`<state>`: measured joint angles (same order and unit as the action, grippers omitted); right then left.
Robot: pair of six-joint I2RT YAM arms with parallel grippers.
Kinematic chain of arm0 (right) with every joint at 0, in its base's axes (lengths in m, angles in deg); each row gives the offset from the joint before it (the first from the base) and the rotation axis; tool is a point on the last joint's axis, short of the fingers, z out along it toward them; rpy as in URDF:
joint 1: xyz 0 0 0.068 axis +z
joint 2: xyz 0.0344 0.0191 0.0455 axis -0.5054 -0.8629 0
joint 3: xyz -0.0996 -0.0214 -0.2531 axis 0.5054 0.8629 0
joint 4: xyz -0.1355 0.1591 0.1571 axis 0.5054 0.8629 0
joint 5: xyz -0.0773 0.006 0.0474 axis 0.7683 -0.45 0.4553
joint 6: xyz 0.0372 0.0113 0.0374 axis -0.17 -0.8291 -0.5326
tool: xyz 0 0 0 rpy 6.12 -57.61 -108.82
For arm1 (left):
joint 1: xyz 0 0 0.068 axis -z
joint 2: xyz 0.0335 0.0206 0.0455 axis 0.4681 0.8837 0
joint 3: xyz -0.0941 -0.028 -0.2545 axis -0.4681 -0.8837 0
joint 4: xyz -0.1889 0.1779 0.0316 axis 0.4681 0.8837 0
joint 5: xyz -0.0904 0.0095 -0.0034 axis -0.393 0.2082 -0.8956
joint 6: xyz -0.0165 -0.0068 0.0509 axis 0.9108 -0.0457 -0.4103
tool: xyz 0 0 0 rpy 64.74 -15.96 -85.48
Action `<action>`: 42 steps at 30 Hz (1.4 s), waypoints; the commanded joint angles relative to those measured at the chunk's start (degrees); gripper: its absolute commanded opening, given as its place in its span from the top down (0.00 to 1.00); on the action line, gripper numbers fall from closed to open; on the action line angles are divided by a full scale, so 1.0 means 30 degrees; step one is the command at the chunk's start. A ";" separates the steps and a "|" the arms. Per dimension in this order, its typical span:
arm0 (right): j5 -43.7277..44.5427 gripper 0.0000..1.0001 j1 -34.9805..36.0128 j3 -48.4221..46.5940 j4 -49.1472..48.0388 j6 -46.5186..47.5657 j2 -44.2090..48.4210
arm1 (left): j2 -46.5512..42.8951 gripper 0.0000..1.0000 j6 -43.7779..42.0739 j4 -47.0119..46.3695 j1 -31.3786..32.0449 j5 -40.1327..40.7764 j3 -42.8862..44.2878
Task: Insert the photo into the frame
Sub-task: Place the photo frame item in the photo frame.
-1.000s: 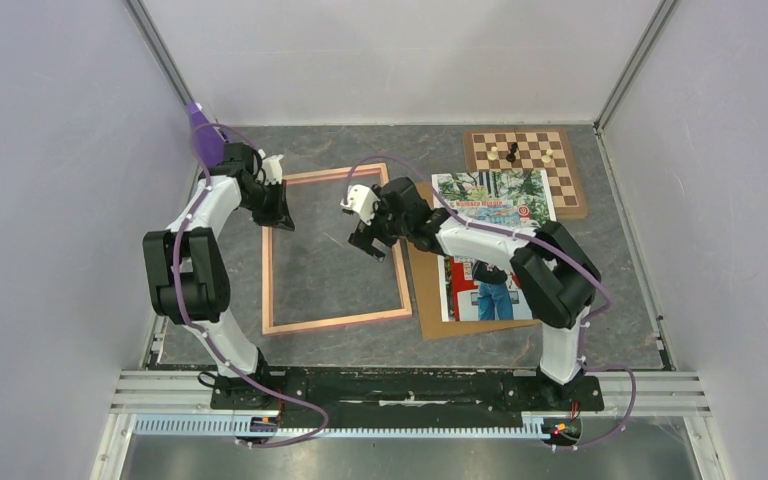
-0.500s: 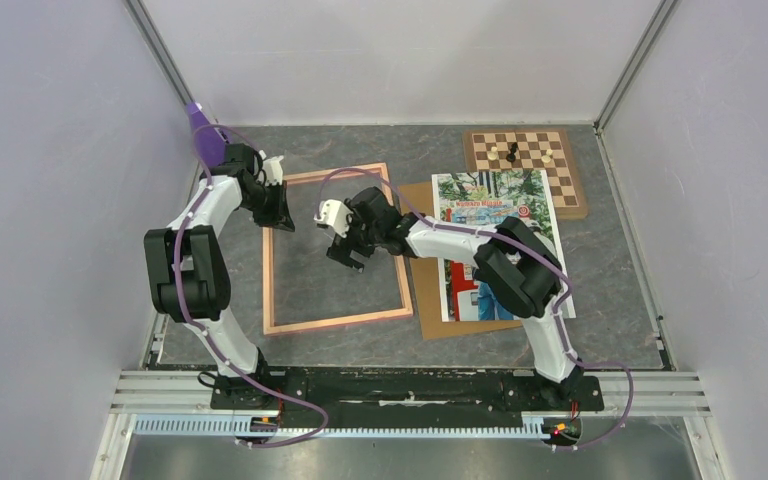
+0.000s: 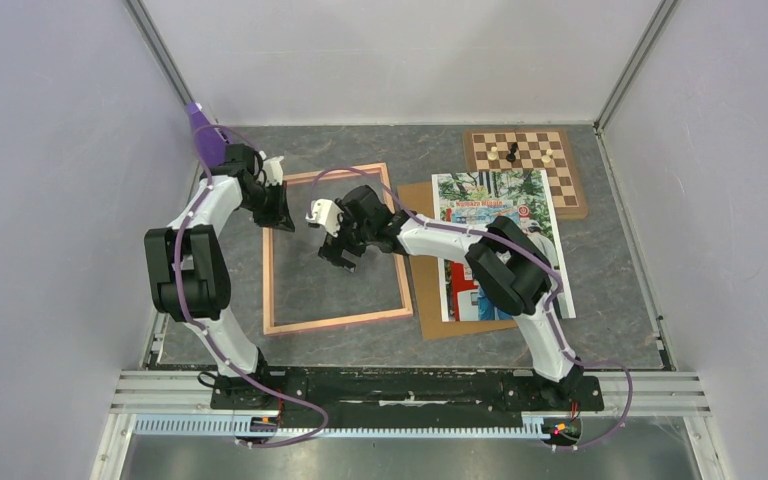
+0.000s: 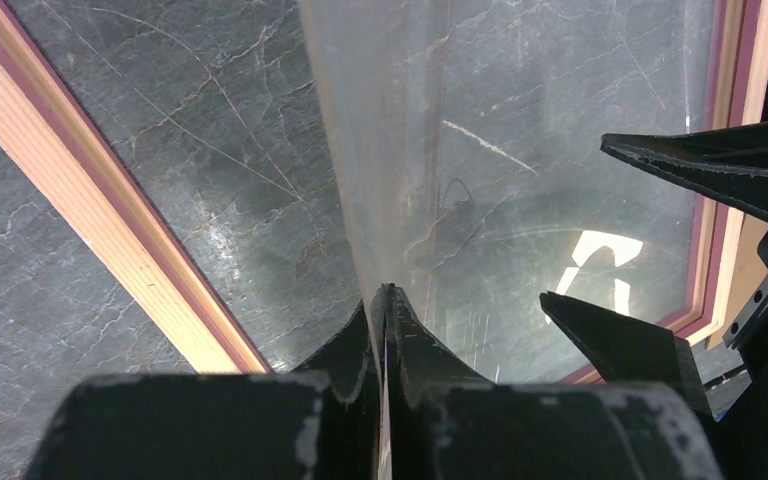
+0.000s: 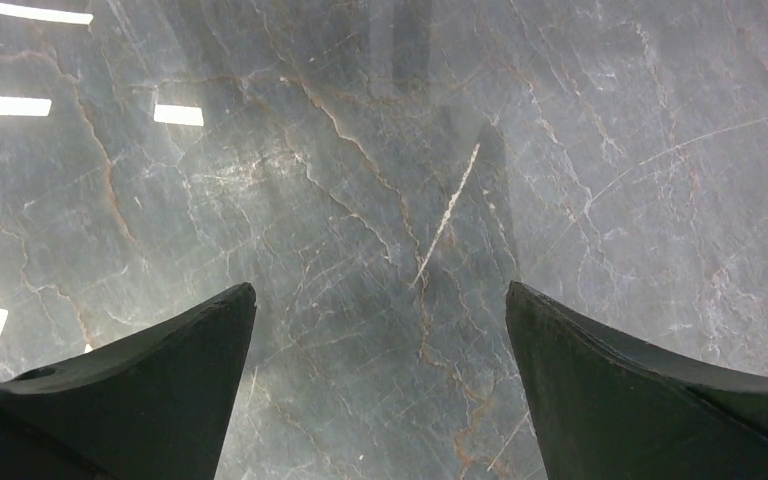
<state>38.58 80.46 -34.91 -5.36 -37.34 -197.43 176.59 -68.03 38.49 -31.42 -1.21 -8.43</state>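
Well, there are two arms, one frame (image 3: 338, 320), one photo (image 3: 488, 198), one brown board (image 3: 428, 300) and one chessboard (image 3: 540, 165). The frame lies flat on the grey table (image 3: 620, 290), left of the middle. The photo lies flat on the brown board, just right of the frame and not in it. The chessboard is at the far right, right by the far end of the photo.

The left gripper (image 3: 278, 208) is at the frame's far left corner. Its jaws are closed tight on the edge of a clear sheet (image 4: 400, 150). The right gripper (image 3: 336, 245) hangs over the inside of the frame, with its jaws wide open and nothing in them. The right arm reaches across the photo and hides its middle.

The clear sheet is very hard to see from above. The little pieces on the chessboard are too small to count.
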 commanded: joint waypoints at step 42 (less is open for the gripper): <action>-0.0166 0.01 0.0087 -0.0667 -0.0522 0.0442 -0.1052 | -0.0296 0.54 -0.0718 -0.0395 0.0062 0.1291 -0.0697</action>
<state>37.86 80.46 -36.92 -5.69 -36.68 -200.62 176.70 -68.08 37.72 -31.42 2.85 -10.63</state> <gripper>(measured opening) 0.993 0.435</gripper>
